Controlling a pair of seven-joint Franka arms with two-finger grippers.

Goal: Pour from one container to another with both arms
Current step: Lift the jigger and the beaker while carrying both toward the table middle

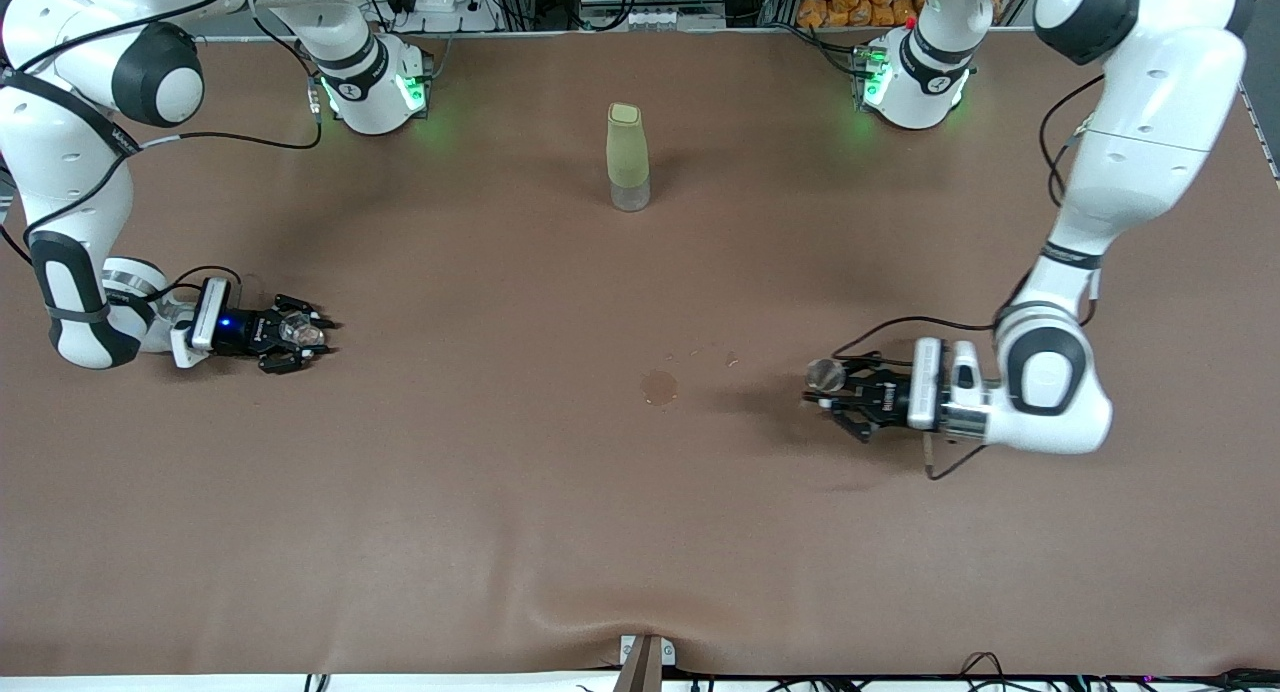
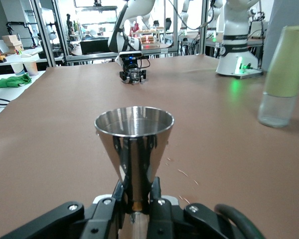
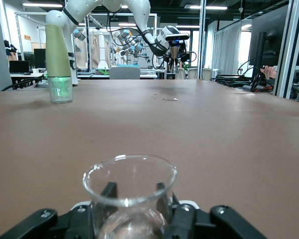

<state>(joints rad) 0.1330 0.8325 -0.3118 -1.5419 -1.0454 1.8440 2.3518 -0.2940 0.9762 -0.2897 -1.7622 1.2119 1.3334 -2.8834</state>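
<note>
Both containers are being picked up; no pouring has begun. The left gripper (image 1: 835,397), well above the table toward the left arm's end, is clamped on the stem of a shiny metal cone-shaped cup (image 2: 134,142). The right gripper (image 1: 300,332), low at the right arm's end, has its fingers around a clear glass beaker (image 3: 129,191); how firmly they hold it I cannot tell. Both forearms reach out nearly level. Next, both must lift and meet mid-table, near the wet stain (image 1: 659,386).

Left end effector (image 1: 825,392) clamped; right end effector (image 1: 315,334) around the beaker, firmness of its hold unclear.
</note>
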